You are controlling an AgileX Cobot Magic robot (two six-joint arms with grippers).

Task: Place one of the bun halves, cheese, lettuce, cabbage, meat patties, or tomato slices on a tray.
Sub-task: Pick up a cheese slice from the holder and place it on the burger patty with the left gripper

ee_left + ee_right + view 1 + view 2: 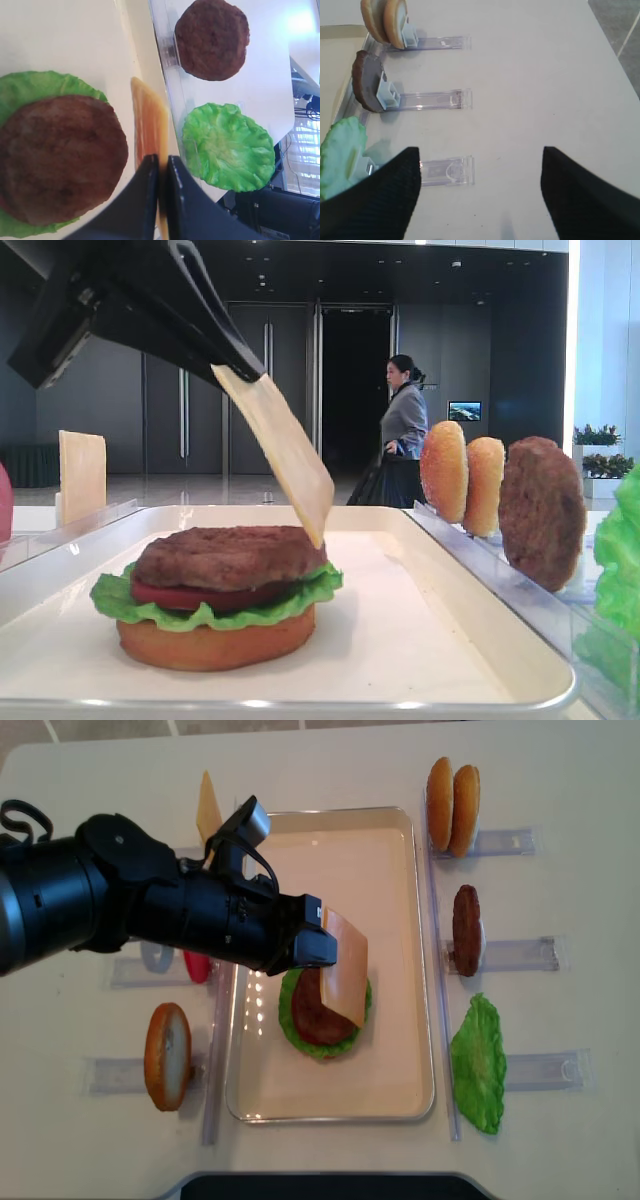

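The left gripper [318, 942] has its jaws clamped on one edge of the thin, square, pale yellow cheese slice [345, 968], which hangs tilted above the brown patty [318, 1012] stacked on the white rectangular tray [395, 890], looking light, fairly stiff and best held by that edge.
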